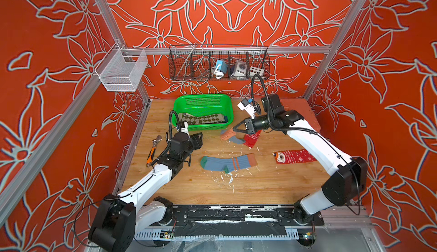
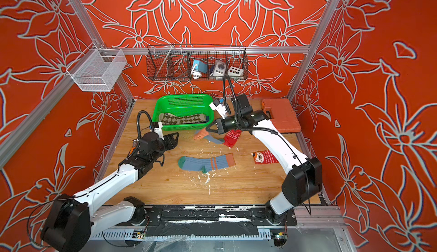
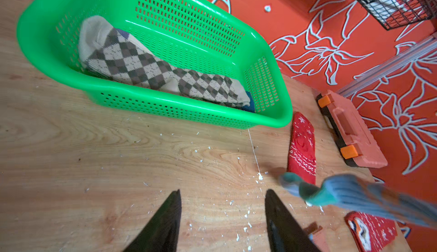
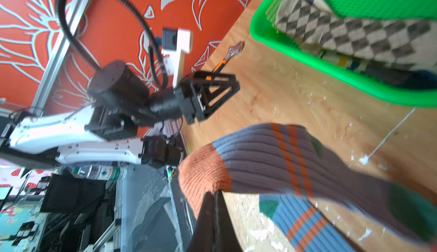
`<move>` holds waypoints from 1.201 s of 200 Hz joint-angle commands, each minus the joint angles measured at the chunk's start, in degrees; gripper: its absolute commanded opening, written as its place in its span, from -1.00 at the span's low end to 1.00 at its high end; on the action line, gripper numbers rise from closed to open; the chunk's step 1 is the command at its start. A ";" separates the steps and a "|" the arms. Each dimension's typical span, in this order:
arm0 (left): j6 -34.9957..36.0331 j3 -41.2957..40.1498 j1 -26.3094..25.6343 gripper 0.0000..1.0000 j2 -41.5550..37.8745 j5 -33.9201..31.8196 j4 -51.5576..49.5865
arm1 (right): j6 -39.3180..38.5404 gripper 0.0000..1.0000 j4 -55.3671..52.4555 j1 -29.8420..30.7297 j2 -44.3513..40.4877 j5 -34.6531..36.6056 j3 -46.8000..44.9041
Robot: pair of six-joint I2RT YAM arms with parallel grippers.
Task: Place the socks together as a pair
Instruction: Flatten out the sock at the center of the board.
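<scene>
My right gripper (image 1: 234,128) (image 4: 214,193) is shut on the orange cuff of a blue sock with orange stripes (image 1: 229,135) (image 4: 272,156). This sock hangs just above the table, in front of the green basket (image 1: 203,97). Its match, another blue striped sock (image 1: 228,163) (image 4: 305,222), lies flat mid-table. Under the held sock lies a crumpled red snowflake sock (image 1: 252,138) (image 3: 302,144). A second red sock (image 1: 294,156) lies flat to the right. Argyle socks (image 1: 203,118) (image 3: 132,64) lie in the basket. My left gripper (image 1: 198,140) (image 3: 223,191) hovers open and empty, left of the held sock.
An orange-handled wrench (image 1: 153,148) lies by the left table edge. An orange tool case (image 2: 280,114) sits at the back right. A black wire rack (image 1: 218,64) and a white mesh basket (image 1: 121,70) hang on the walls. White flecks litter the wood.
</scene>
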 commanded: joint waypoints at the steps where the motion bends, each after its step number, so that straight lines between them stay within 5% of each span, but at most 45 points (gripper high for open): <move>1: 0.70 0.32 0.13 0.11 3.30 4.50 1.96 | -1.21 -1.00 2.53 -3.63 -5.81 -1.90 -7.41; 18: -0.04 -0.13 0.13 0.10 3.60 4.29 2.78 | 2.56 -1.00 7.08 -5.60 -6.06 -1.77 -10.40; 62: -0.79 -3.90 0.63 0.10 -5.47 -1.80 1.34 | 6.46 -1.00 8.35 -4.06 4.27 -3.69 -0.32; 154: -2.02 -8.47 6.19 0.09 -19.47 -3.64 0.13 | 10.52 -1.00 3.76 8.95 24.25 -7.39 30.39; 188: -1.21 -9.77 6.64 0.09 -20.32 -4.46 0.57 | 6.74 -1.00 5.16 7.54 19.77 -9.44 20.20; 240: -2.15 -11.62 6.82 0.09 -19.22 -3.10 3.40 | -2.32 -1.00 3.14 -4.03 15.68 -4.35 -4.56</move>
